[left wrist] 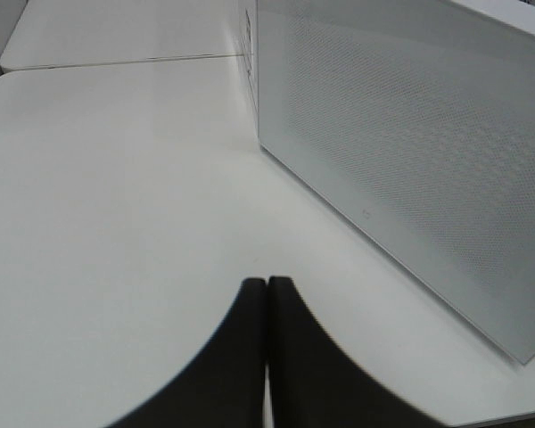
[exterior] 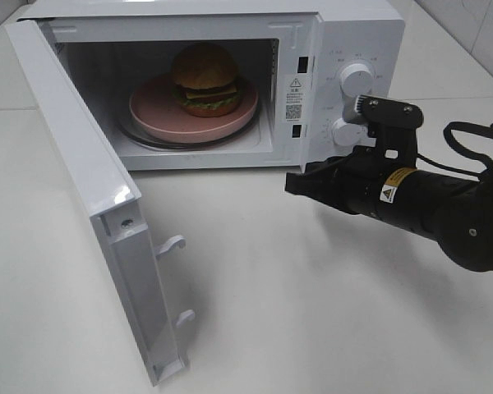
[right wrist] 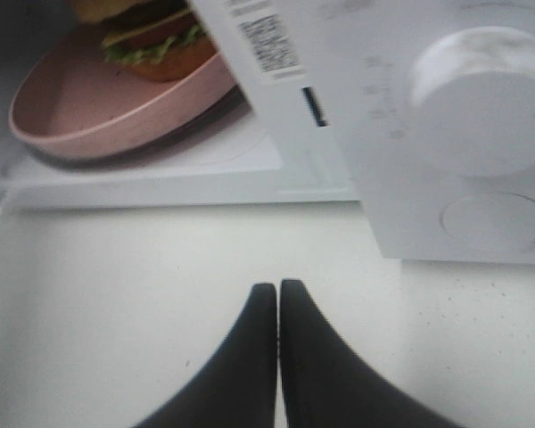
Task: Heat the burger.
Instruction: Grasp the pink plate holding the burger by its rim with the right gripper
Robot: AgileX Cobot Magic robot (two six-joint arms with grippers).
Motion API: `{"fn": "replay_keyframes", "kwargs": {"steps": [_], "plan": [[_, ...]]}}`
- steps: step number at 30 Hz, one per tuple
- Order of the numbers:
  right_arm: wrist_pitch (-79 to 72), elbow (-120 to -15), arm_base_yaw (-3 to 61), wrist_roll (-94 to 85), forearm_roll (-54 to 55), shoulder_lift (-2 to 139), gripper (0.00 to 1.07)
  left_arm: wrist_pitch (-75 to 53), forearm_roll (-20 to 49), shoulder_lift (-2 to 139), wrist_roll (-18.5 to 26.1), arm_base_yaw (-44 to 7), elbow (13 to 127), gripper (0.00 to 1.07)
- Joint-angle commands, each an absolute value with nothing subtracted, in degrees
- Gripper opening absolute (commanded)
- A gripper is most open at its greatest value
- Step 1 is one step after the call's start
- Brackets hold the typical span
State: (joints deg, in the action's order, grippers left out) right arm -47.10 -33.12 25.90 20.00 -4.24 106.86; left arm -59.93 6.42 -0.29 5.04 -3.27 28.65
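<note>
- Looking down from the high camera: burger (exterior: 205, 78) upright on pink plate (exterior: 152, 111) inside white microwave (exterior: 345, 33), door (exterior: 74, 189) swung wide open on the left side. Right tool (exterior: 300, 182) low over the surface (exterior: 312, 312), just in front of the control panel (exterior: 329, 103), below the lower knob (exterior: 346, 131), well apart from burger.
- Left wrist camera: left tool (left wrist: 267, 285) with fingers pressed together, nothing between them, above bare surface. Perforated white face of the microwave door close by.
- Right wrist camera: right tool closed tight, gripping nothing, pointed at the microwave's front edge. Beyond it, burger on the pink plate inside the cavity, control panel beside the opening.
</note>
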Motion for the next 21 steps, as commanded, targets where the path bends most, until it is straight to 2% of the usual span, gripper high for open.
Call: {"fn": "replay_keyframes", "kwargs": {"steps": [1, 9, 11, 12, 16, 21], "plan": [[-44.69, -33.29, 26.01, 8.65, -10.66, 105.54, 0.03, -59.42, 6.42, -1.43, 4.64, -3.15, 28.48, 0.0], [-33.12, -33.58, 26.01, 0.97, -11.0, 103.19, 0.04, -59.42, 6.42, -1.43, 4.64, -3.15, 28.48, 0.0], [-19.19, -36.61, 26.01, 1.26, -11.0, 101.07, 0.04, -59.42, 6.42, -1.43, 4.64, -3.15, 28.48, 0.0], [-19.19, -36.61, 26.01, 1.26, -11.0, 101.07, 0.04, -59.42, 6.42, -1.43, 4.64, -3.15, 28.48, 0.0], [0.46, -43.72, 26.01, 1.66, -10.77, 99.75, 0.05, -59.42, 6.42, -1.43, 4.64, -3.15, 28.48, 0.0], [13.81, -49.45, 26.13, 1.6, -8.08, 99.41, 0.05, -59.42, 6.42, -1.43, 4.64, -3.15, 28.48, 0.0]]}}
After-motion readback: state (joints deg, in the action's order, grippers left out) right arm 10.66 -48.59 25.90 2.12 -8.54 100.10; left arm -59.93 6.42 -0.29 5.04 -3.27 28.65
